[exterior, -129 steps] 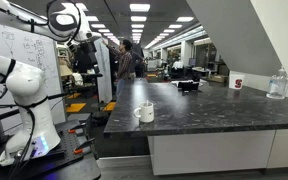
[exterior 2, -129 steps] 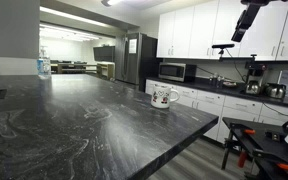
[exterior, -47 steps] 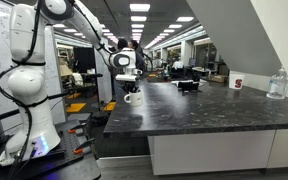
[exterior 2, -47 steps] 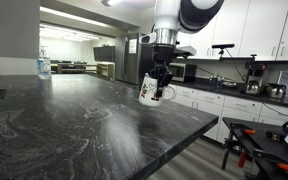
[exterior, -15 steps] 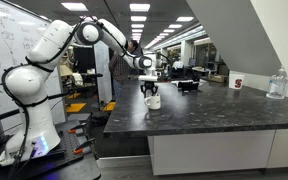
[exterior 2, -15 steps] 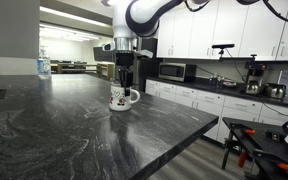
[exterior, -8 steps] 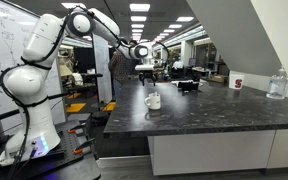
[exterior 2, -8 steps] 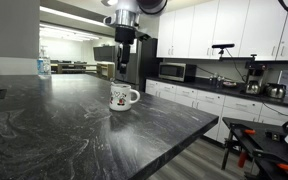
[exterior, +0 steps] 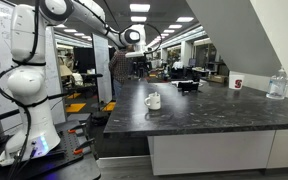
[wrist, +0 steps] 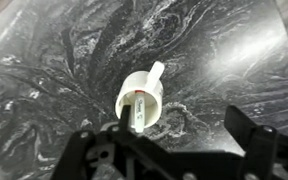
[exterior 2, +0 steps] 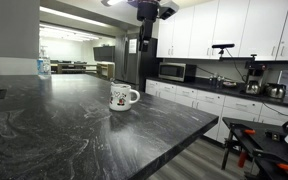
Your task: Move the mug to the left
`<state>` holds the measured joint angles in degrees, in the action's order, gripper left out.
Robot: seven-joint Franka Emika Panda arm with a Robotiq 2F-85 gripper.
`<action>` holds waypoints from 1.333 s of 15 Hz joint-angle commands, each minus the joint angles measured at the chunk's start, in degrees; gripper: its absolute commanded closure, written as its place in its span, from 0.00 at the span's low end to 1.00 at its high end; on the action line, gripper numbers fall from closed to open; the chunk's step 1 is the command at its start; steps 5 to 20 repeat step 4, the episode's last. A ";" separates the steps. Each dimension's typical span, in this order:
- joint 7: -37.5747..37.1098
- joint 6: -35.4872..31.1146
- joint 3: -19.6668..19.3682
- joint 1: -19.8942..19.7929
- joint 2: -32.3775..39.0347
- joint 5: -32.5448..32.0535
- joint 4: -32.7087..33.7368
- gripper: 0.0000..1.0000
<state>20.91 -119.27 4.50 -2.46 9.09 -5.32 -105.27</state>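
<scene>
The white mug [exterior: 153, 101] stands upright on the dark marbled counter [exterior: 214, 112], near its front corner. It also shows in an exterior view [exterior 2: 122, 96] with its handle to the right and a small dark print on its side. In the wrist view the mug [wrist: 141, 100] is seen from above, with its handle toward the upper right and a thin stick-like item inside. My gripper [wrist: 159, 140] is open and empty, high above the mug in both exterior views [exterior: 138, 62] [exterior 2: 145, 42].
A white cup with a red mark [exterior: 236, 83] and a clear plastic jug [exterior: 276, 84] stand at the counter's far end. A black object [exterior: 188, 85] lies further back. A microwave [exterior 2: 172, 71] and a coffee machine [exterior 2: 252, 75] stand on the wall counter.
The gripper set the mug down on the counter, let go and rose up, well clear of it. The mug stays where it was placed.
</scene>
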 commanded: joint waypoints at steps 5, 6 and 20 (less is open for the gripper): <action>-2.12 -0.97 -1.25 1.22 -5.98 -1.51 -7.49 0.00; -2.12 -0.97 -1.25 1.22 -5.98 -1.51 -7.49 0.00; -2.12 -0.97 -1.25 1.22 -5.98 -1.51 -7.49 0.00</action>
